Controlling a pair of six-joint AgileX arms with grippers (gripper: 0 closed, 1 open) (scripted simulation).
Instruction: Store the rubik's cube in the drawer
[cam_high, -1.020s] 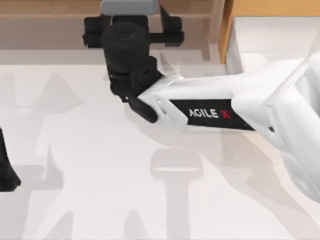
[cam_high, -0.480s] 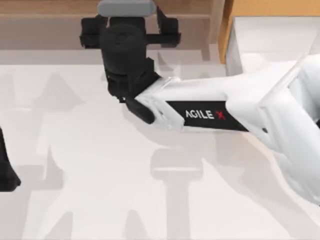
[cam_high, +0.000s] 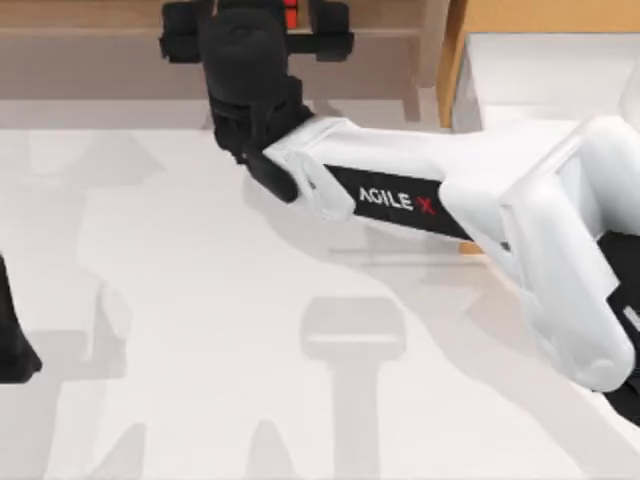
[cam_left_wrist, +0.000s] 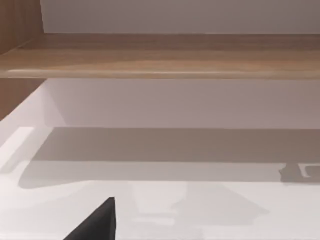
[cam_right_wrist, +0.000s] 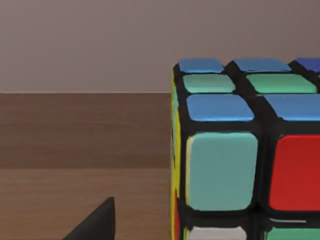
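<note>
The rubik's cube (cam_right_wrist: 240, 150) sits on the brown wooden shelf (cam_right_wrist: 85, 145), close in front of my right wrist camera, showing blue, green and red stickers. From above, only a red bit of the rubik's cube (cam_high: 290, 14) shows at the back edge, beside my right gripper (cam_high: 258, 12). That gripper is open, and its one visible fingertip (cam_right_wrist: 97, 222) stands clear of the cube. The drawer (cam_high: 455, 70) is at the back right, pulled out, with its white interior (cam_high: 540, 70) showing. My left gripper (cam_high: 10, 340) is parked at the left edge, open.
The long shelf (cam_high: 90, 45) runs along the back of the table, left of the drawer. My right arm (cam_high: 400, 200) crosses the table diagonally from the right side. Bare white tabletop (cam_high: 200, 350) lies in front.
My right arm has reached farther back over the shelf. The grey block ahead of its gripper has left the top view and a red cube sticker now shows there.
</note>
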